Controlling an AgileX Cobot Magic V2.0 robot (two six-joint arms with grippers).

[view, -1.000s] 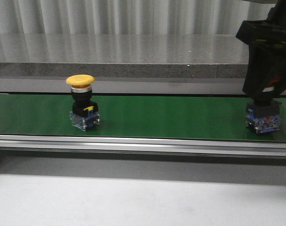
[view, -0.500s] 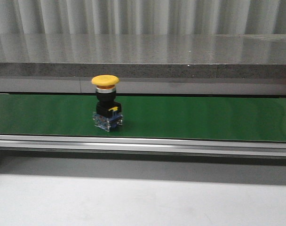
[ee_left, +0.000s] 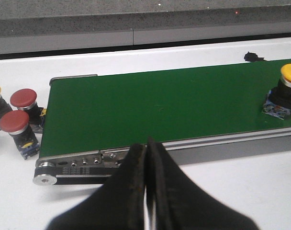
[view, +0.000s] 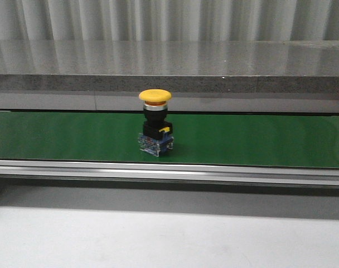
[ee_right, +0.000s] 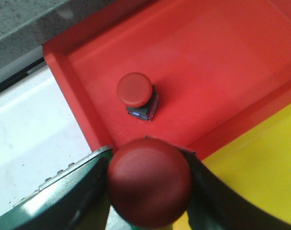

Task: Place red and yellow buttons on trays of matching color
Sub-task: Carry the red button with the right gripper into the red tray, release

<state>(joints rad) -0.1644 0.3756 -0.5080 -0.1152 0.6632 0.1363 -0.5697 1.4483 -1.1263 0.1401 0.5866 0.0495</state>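
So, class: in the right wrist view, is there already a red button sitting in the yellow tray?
No: the one loose red button sits in the red tray, while the visible yellow tray surface is bare.

One button [view: 155,121] stands mid-belt [view: 258,139]; another [ee_right: 137,95] sits in a tray [ee_right: 222,62], seemingly upright.

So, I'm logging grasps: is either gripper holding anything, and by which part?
The right gripper holds a red button by its cap, clamped from both sides. The left gripper is shut on nothing.
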